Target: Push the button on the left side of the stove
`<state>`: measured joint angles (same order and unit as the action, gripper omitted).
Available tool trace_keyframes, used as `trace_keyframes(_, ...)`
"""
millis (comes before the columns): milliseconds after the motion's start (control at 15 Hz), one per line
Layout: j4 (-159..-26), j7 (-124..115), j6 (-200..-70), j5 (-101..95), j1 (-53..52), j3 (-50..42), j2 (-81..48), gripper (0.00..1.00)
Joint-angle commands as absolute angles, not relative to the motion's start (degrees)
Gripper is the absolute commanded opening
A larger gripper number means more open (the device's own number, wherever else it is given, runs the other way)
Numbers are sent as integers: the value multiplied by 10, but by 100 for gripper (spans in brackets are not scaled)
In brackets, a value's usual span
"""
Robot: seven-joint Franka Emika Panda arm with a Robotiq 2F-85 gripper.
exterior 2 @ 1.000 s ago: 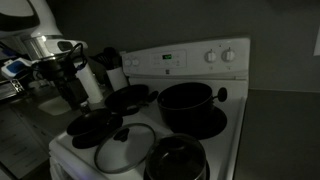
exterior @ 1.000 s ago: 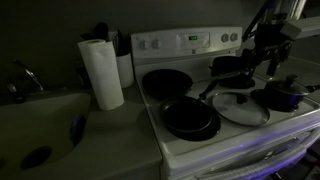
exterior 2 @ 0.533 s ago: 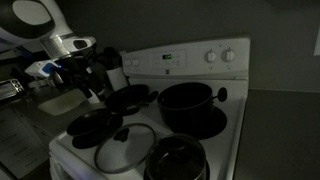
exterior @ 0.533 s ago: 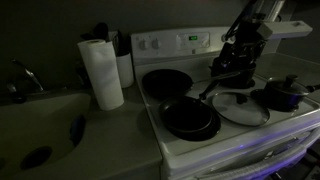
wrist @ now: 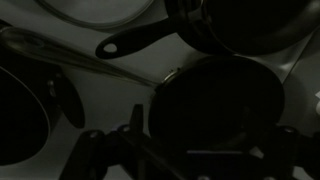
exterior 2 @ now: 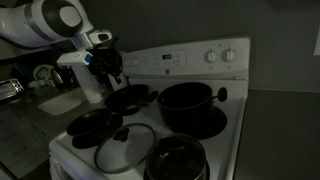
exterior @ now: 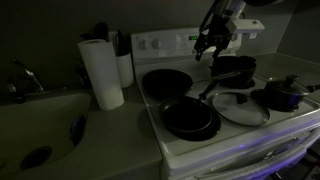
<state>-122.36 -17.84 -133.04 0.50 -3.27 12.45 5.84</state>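
The push looks not yet made: the gripper (exterior: 208, 46), its jaws wide open, hovers above the white stove (exterior: 215, 150), in front of its back panel (exterior: 165, 43) and seemingly clear of the panel's left end, where the button likely sits

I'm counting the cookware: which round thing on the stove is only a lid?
The glass lid at the front, between the front frying pan and the small pot: flat, pale, with a centre knob.
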Motion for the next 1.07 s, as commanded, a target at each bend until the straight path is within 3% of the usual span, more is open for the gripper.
trace_keyframes(0,-1134,-132,-1323,4,-53,111,-16,100)
trace_keyframes(600,-1000,-46,-1338,23,-76,110,-124,100)
trace_keyframes(1000,-1002,-69,-1353,29,-84,105,-125,100)
